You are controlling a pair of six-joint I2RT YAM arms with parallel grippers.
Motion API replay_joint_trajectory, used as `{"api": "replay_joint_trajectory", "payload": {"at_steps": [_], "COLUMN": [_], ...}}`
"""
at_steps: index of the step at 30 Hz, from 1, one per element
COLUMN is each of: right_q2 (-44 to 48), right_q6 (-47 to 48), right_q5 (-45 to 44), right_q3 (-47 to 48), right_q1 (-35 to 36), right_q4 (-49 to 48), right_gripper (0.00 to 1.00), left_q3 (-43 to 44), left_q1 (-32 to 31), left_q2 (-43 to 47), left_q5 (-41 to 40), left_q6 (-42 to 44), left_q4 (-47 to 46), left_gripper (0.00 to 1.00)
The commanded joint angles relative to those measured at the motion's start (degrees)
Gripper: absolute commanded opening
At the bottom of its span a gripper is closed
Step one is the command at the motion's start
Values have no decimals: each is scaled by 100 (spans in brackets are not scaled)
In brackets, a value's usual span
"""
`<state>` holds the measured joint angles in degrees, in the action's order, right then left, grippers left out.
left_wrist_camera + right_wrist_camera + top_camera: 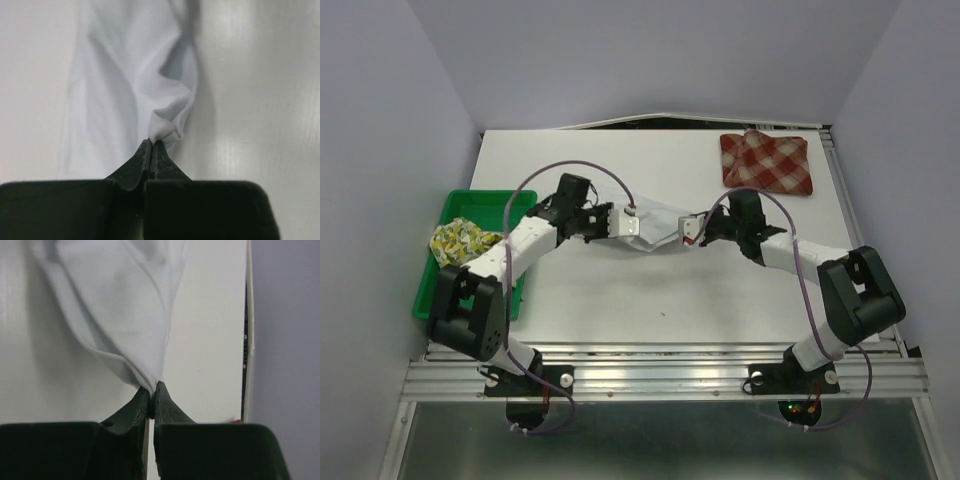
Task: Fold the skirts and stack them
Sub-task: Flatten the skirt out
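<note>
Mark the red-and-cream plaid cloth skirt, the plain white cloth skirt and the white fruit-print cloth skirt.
Red-and-cream plaid cloth skirt (766, 165): top view, its middle.
Plain white cloth skirt (658, 232): top view, its middle.
White fruit-print cloth skirt (460, 241): top view, crumpled middle.

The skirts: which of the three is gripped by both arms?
The plain white skirt, pinched at both ends in shut jaws. The plaid skirt lies free at the far right; the fruit-print skirt sits in the green tray.

Overhead camera sits high behind both arm bases, looking down across the whole table (650, 290). Each wrist camera looks closely along its own fingers (134, 172); all three share the white skirt (655, 240).
</note>
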<state>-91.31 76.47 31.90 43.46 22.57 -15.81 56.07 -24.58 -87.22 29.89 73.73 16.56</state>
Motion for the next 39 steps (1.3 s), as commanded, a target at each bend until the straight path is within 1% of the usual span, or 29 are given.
{"api": "replay_joint_trajectory", "payload": {"at_steps": [1, 2, 3, 4, 5, 6, 8, 9, 10, 12, 13, 14, 15, 18, 19, 20, 21, 24, 26, 28, 30, 31, 32, 34, 35, 36, 37, 38, 39], "right_q2": [560, 631, 710, 859, 921, 974, 1062, 1106, 1167, 1352, 1431, 1519, 1728, 2072, 2291, 2406, 2512, 2854, 3048, 3058, 2918, 2804, 2672, 2119, 1882, 1340, 1030, 697, 354], "right_q6": [-1247, -1405, -1476, -1581, -1808, -1872, -2135, -2188, -2189, -2267, -2285, -2294, -2355, -2426, -2452, -2505, -2618, -2742, -2795, -2882, -2944, -3014, -3050, -3207, -3234, -3287, -3357, -3358, -3445], "right_q5": [-525, -597, -676, -789, -852, -904, -1071, -1115, -1151, -1151, -1134, -1116, -1107, -1019, -906, -853, -809, -659, -589, -527, -474, -448, -404, -386, -465, -500, -622, -650, -641], "right_q3": [1005, 1302, 1305, 1610, 1787, 2224, 2718, 2929, 3331, 3668, 3800, 4001, 4073, 4231, 4258, 4258, 4250, 4023, 3837, 3539, 3354, 3266, 3100, 2984, 2932, 2975, 3193, 3195, 3621], "right_q1": [-59, -59, -59, -59, -112, -112, -112, -112, -112, -112, -112, -112, -112, -112, -112, -112, -112, -112, -112, -112, -112, -112, -112, -112, -112, -112, -112, -112, -164], "right_q4": [727, 1007, 1010, 1349, 1509, 2007, 2563, 2966, 3222, 3741, 4152, 4357, 4707, 5253, 5621, 5781, 6096, 6528, 6600, 6548, 6460, 6329, 6232, 5820, 5635, 5381, 5256, 5186, 5133], "right_gripper": [1, 1, 1, 1, 1, 1, 1, 1, 1, 1, 1, 1, 1, 1, 1, 1, 1, 1, 1, 1, 1, 1, 1, 1, 1, 1, 1, 1, 1], "left_q3": [790, 852, 870, 853, 809, 800, 756, 738, 730, 616, 546, 467, 309, 27, -26, -70, -122, -306, -500, -754, -931, -1010, -1115, -1177, -1178, -1152, -995, -993, -776], "left_q1": [576, 742, 831, 884, 963, 1033, 1078, 1087, 1095, 1096, 1087, 1087, 1087, 1087, 1087, 1087, 1087, 1087, 1087, 1087, 1087, 1087, 1087, 1087, 1087, 1087, 1087, 1087, 1104], "left_q2": [1011, 1153, 1311, 1609, 1751, 1900, 2296, 2436, 2551, 2981, 3131, 3480, 3666, 4361, 4641, 4757, 4871, 5188, 5285, 5259, 5154, 5075, 4814, 4444, 3972, 3689, 3059, 2749, 2406], "left_q5": [834, 913, 931, 914, 853, 791, 598, 580, 588, 685, 702, 668, 633, 746, 790, 973, 1088, 1536, 1704, 1774, 1731, 1644, 1486, 1319, 1048, 880, 530, 527, 283], "left_q6": [-1587, -2043, -2300, -2563, -3088, -3293, -3759, -3935, -4120, -4253, -4271, -4323, -4358, -4350, -4385, -4420, -4420, -4508, -4587, -4710, -4763, -4981, -5044, -5193, -5359, -5483, -5614, -5616, -5755], "left_q4": [-222, -441, -625, -810, -1212, -1364, -1802, -1857, -1858, -1875, -1875, -1893, -1919, -1718, -1674, -1578, -1289, -919, -804, -777, -951, -1066, -1171, -1558, -1698, -2109, -2252, -2427, -2725], "left_gripper": [0, 0, 0, 0, 0, 0, 0, 0, 0, 0, 0, 0, 0, 0, 0, 0, 0, 0, 0, 0, 0, 0, 0, 0, 0, 0, 0, 0, 0]}}
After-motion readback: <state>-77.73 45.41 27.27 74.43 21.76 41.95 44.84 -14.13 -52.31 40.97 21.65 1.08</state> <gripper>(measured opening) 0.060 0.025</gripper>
